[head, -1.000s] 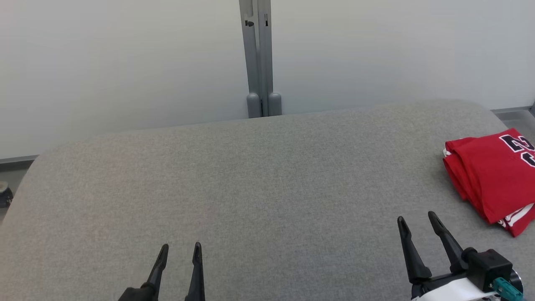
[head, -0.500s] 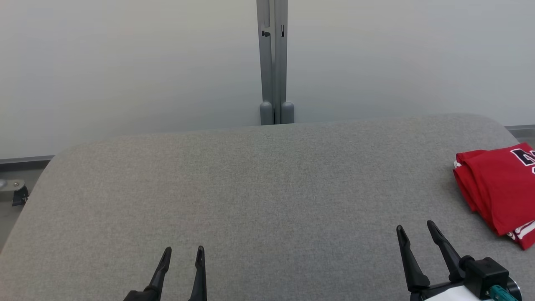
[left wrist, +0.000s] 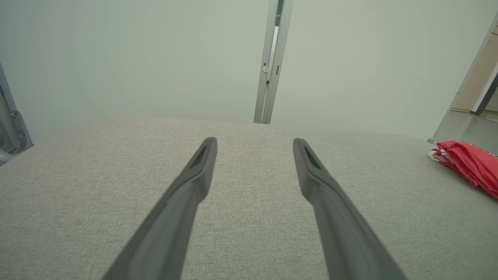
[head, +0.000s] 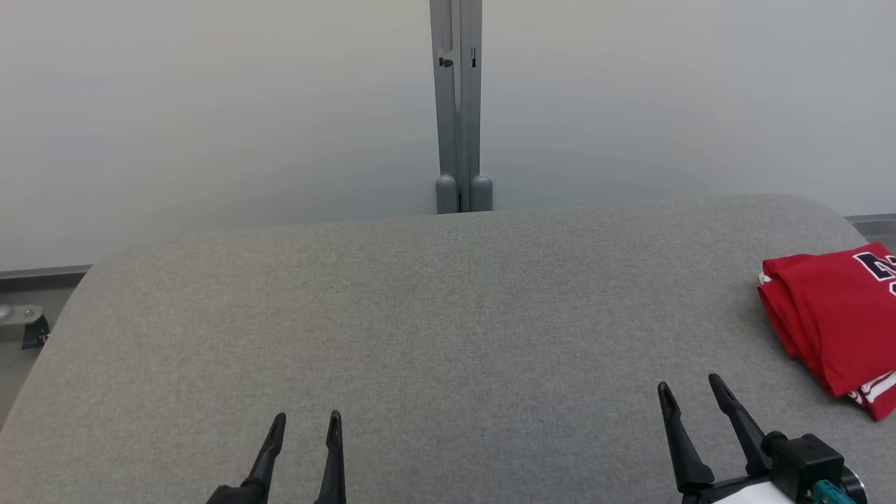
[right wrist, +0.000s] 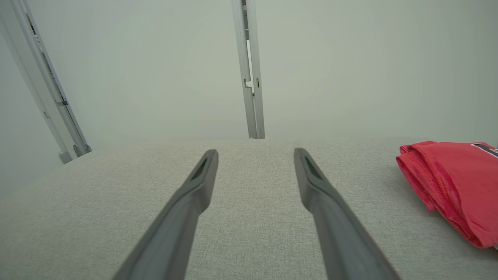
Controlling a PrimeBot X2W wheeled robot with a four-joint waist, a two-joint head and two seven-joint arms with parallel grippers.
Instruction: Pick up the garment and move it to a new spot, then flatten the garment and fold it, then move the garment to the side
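A folded red garment (head: 829, 322), a jersey with dark numerals and white trim, lies at the far right edge of the grey padded bench (head: 420, 315), partly cut off by the head view's right border. Its thick folded edge faces the middle of the bench and slants from far to near, drifting rightward as it comes closer to the robot.

The right fingers (head: 688, 383) are the nearer pair. They hover over bare bench just short of the garment's near corner, which lies ahead of them and to their right. The right wrist view shows the same offset: the garment (right wrist: 451, 186) sits wide of the right fingers (right wrist: 255, 151), not between them. These are spread as wide as they go and hold nothing.

The left fingers (head: 307, 416), also parted and empty, stand well apart from the cloth on the other side of the bench. From their wrist camera the garment (left wrist: 467, 165) is a low red strip far off to the side of the left fingers (left wrist: 253, 142).

With the jersey already folded and lying at the side, any further reach would likely fall to the right arm, swinging outward. A grey post (head: 458, 105) splits the pale wall behind.
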